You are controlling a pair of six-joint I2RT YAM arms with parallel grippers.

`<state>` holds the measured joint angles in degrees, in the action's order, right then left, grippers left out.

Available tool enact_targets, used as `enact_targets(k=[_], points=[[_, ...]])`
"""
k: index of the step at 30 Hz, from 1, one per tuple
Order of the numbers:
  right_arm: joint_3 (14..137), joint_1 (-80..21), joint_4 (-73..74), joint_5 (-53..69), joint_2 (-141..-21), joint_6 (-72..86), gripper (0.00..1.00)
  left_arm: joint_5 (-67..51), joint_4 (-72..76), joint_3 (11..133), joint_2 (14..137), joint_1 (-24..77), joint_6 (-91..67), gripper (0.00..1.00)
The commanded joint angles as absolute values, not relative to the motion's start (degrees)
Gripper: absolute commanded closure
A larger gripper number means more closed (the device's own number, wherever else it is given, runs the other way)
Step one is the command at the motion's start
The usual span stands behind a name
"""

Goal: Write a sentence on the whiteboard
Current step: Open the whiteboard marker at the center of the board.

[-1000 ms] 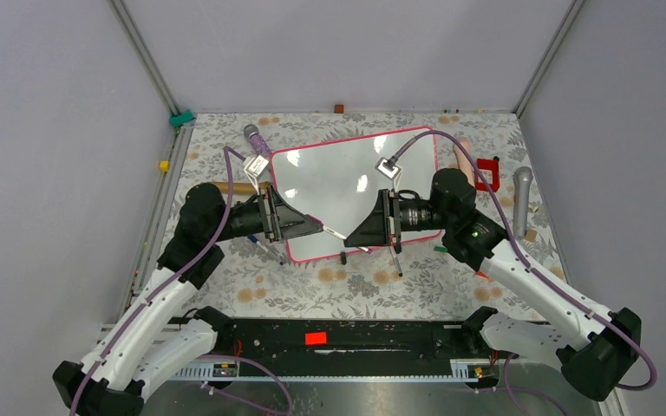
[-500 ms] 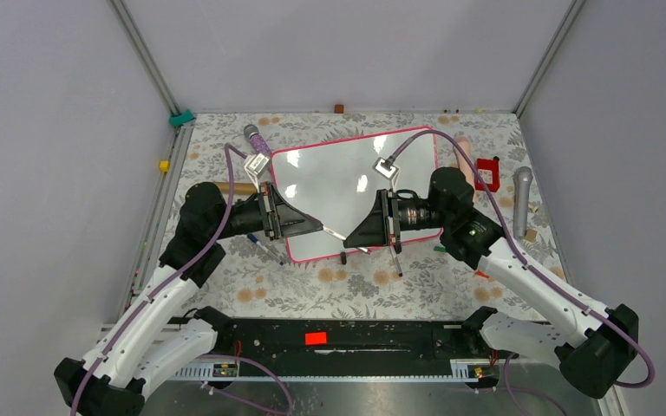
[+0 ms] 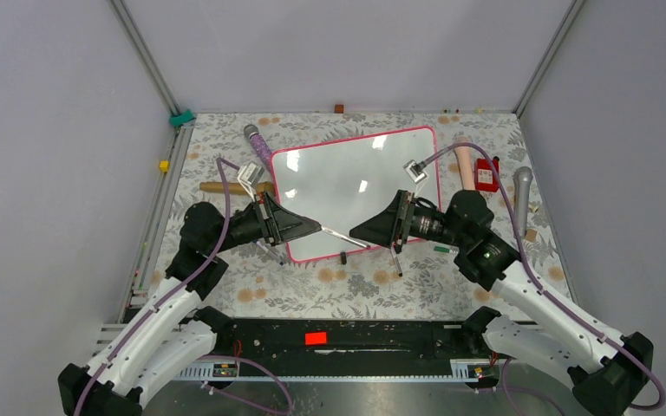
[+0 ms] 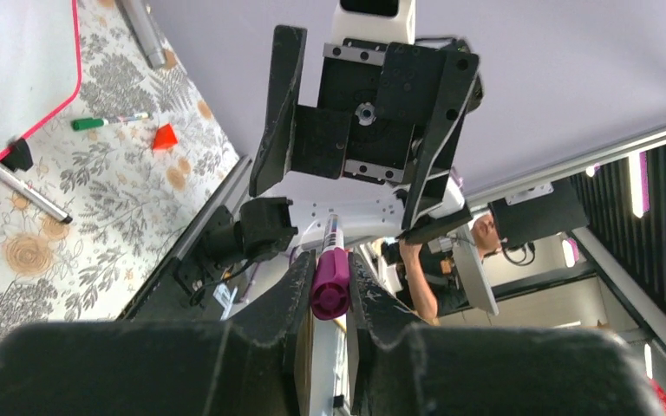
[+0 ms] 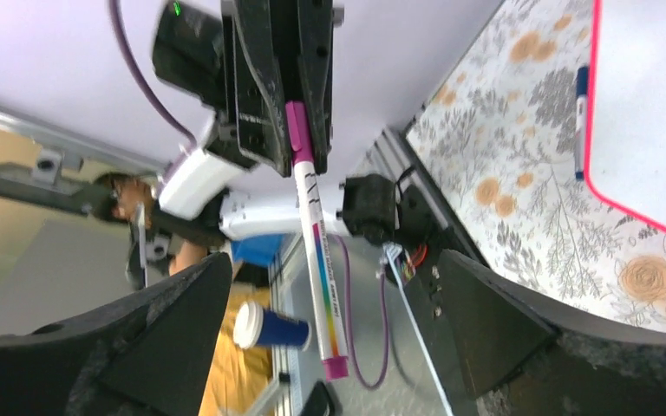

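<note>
The whiteboard [image 3: 347,178] lies flat mid-table, glossy white in a pink-red frame; its corner shows in the left wrist view [image 4: 17,69] and right wrist view [image 5: 650,104]. The sentence is not in view; the board carries only glare spots. My left gripper [image 3: 319,229] [image 4: 329,270] hovers over the board's near left corner, shut on the purple end of a white marker [image 3: 342,237] [image 4: 329,282] [image 5: 316,251]. The marker points toward my right gripper [image 3: 354,234] [image 5: 331,260], which is open, its fingers [image 5: 182,329] wide on either side of the marker and apart from it.
Loose pens lie at the board's near edge [image 3: 344,256] [image 3: 396,260], with a green marker [image 3: 440,249] beside them. A purple microphone [image 3: 256,139] and a wooden roller [image 3: 225,186] are at the left. A red block [image 3: 486,173] and a grey microphone [image 3: 522,199] are at the right.
My right gripper has opened, let go of the marker and drawn back to the right. My left gripper has shut on the marker's purple end and now holds it alone.
</note>
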<state>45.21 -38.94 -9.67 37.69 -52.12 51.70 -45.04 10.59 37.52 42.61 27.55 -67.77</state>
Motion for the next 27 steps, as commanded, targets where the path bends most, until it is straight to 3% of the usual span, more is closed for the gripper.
enact_targets(k=[1, 7, 10, 20, 25, 27], points=[[38.88, -38.77, -27.45, 25.8, -48.85, 62.33, 0.03, -37.84, 28.89, 32.63, 40.29, 28.01, -77.35, 1.0], [40.04, -40.66, -30.99, 24.94, -51.86, 64.86, 0.05, -30.28, 30.4, 31.41, 38.06, 29.84, -77.37, 1.0], [40.61, -42.81, -33.15, 23.43, -53.12, 64.33, 0.11, -28.42, 29.21, 31.92, 38.11, 30.78, -76.73, 1.0], [43.68, -46.1, -34.65, 22.59, -56.56, 62.69, 0.45, -28.73, 25.72, 33.67, 39.53, 31.9, -74.88, 1.0], [44.42, -46.49, -35.08, 23.46, -57.65, 62.7, 0.66, -28.48, 25.48, 33.51, 39.55, 31.98, -74.62, 1.0], [44.39, -46.49, -35.66, 23.64, -57.96, 62.99, 0.79, -28.54, 25.44, 33.51, 39.58, 31.97, -74.62, 1.0]])
